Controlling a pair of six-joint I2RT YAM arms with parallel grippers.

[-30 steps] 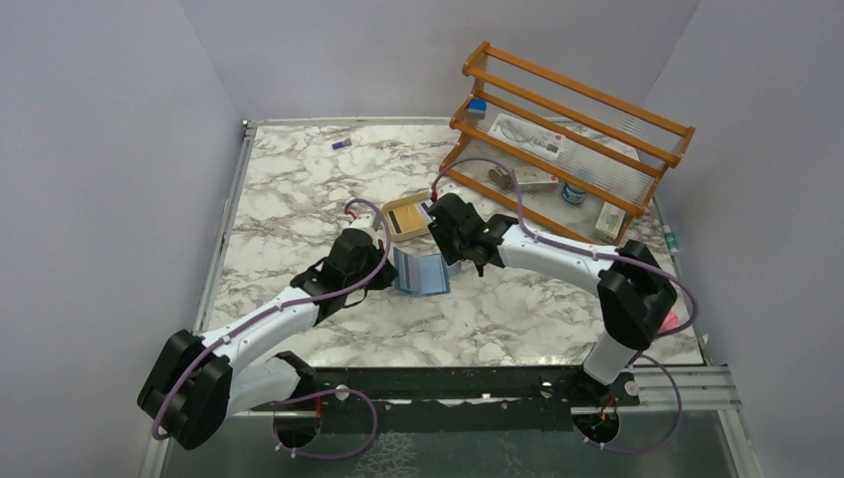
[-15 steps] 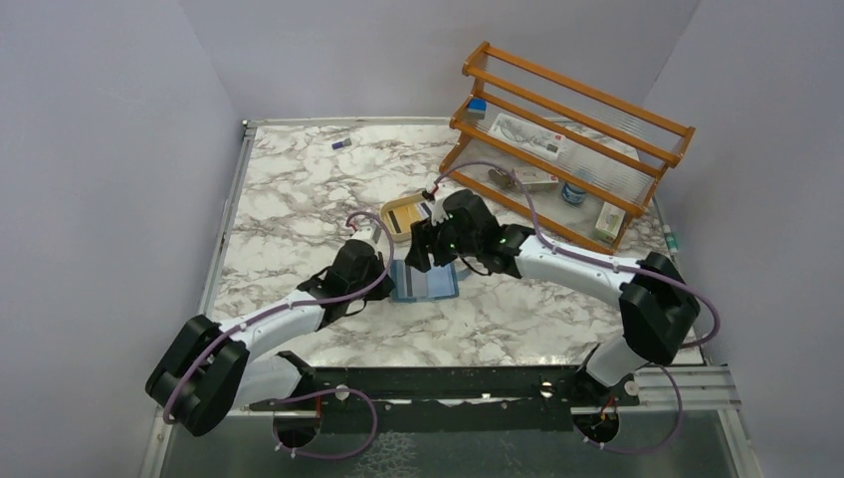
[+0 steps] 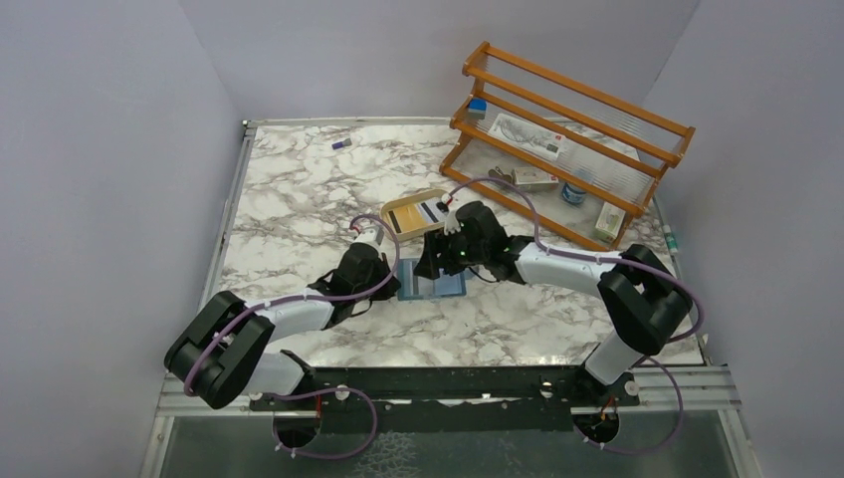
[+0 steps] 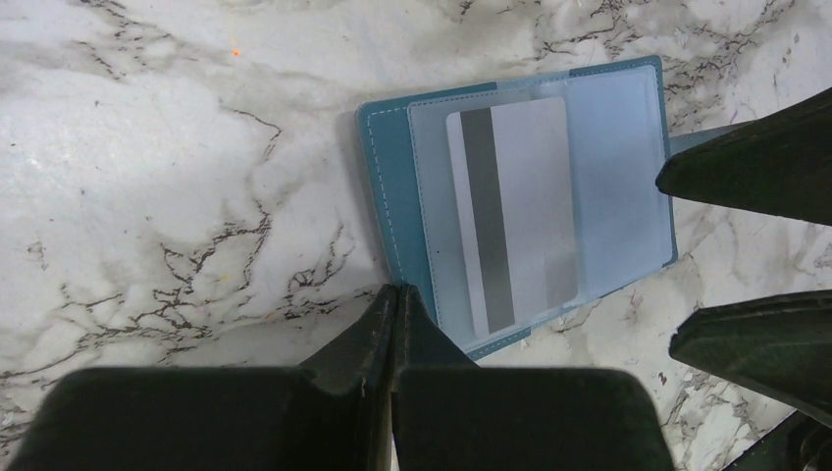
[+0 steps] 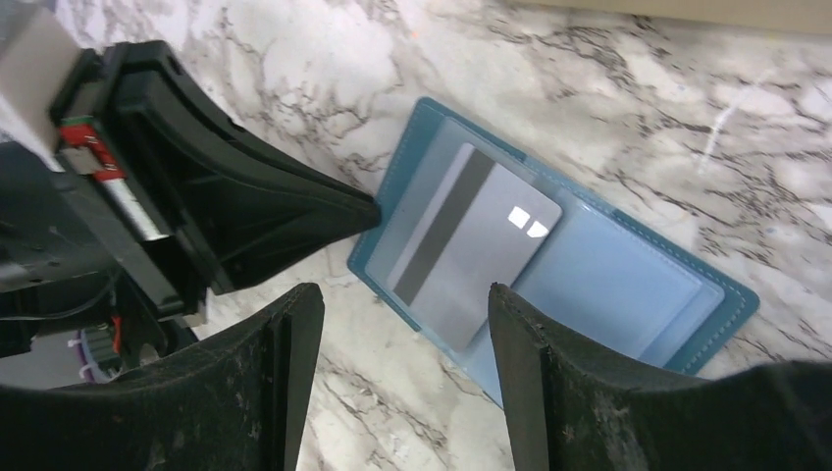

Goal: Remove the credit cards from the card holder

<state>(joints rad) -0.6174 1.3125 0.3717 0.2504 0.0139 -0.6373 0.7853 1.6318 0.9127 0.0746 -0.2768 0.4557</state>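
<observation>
- The card holder [image 3: 431,281] is found lying open and flat on the marble table [image 3: 299,199], inside face up.
- One grey card [image 4: 510,221] with a dark stripe is seen lodged under the clear sleeve of one half. The other half appears bare.
- A tan tray [image 3: 390,213] is set just beyond the card holder, with a few cards [image 3: 428,211] laid in it. The task is judged partly done, with at least the grey card left to be drawn.
- Left gripper [image 4: 394,299]: the jaws are pressed together and the tips are set at the card holder's edge, apparently pinning it.
- Right gripper [image 5: 402,314]: the jaws are spread, nothing is held, and it is poised over the carded half of the card holder.
</observation>
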